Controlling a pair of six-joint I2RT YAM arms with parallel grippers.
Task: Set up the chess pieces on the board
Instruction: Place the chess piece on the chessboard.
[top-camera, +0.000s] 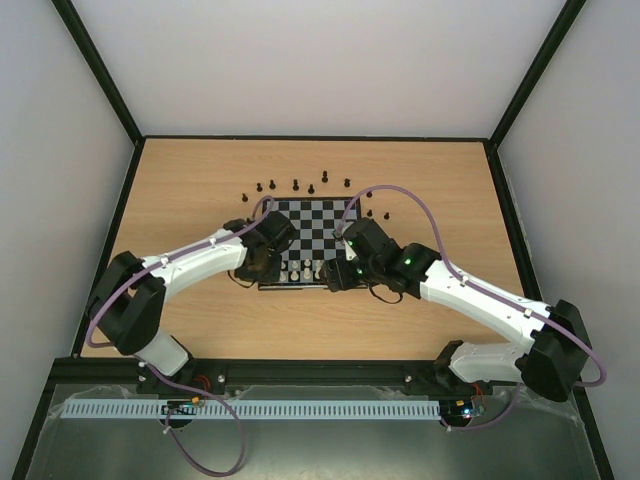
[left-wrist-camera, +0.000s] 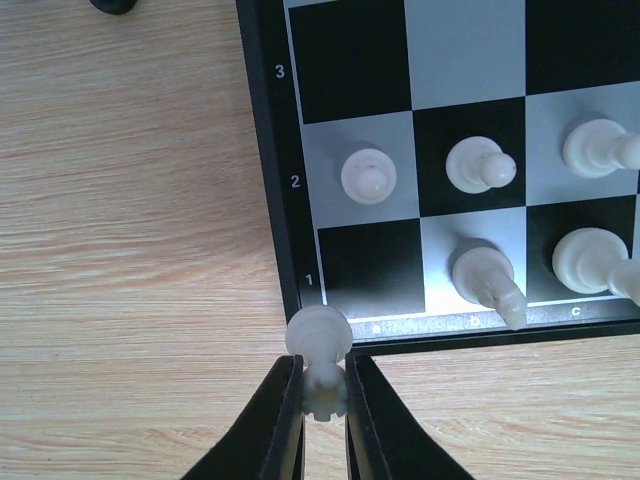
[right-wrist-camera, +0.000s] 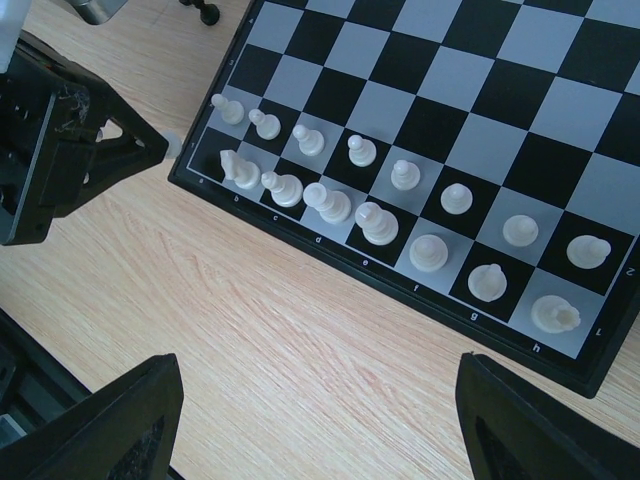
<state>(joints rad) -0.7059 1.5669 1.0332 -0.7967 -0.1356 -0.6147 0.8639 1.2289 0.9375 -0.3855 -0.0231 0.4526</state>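
- Left pincer (left-wrist-camera: 322, 372) is clamped on a white rook (left-wrist-camera: 318, 337). The black fingers (left-wrist-camera: 288, 400) pinch its stem, with the crenellated crown tucked between them and the round base poking out ahead.
- The rook hangs just off the near-left corner of the board (left-wrist-camera: 263, 150), over the frame edge. It is tipped over rather than upright, base pointing towards the board.
- The corner square (left-wrist-camera: 370, 265) beside it is bare. The neighbouring knight (left-wrist-camera: 487, 282) and the pawn (left-wrist-camera: 368, 177) behind that square are already standing.
- Right pincer (right-wrist-camera: 318, 372) is spread wide with nothing between its jaws. It hovers over the worktop (right-wrist-camera: 300, 330) near the board's front edge.
- The white pieces (right-wrist-camera: 378, 222) fill two rows in the right wrist view, bar that one corner.
- The black pieces (top-camera: 296, 184) sit scattered on the worktop beyond the far edge of the board.
- Handling, my judgement: the rook is very light, rigid and smooth-surfaced, so it is not fragile but could pivot or squirt out of a hard pinch.
- Best hold is on the stem between base and crown, as now. The wide base gives a stable footing once it is upright.
- Risk: it is tiny against the fingers, so a careless set-down could clip the knight or the pawn.
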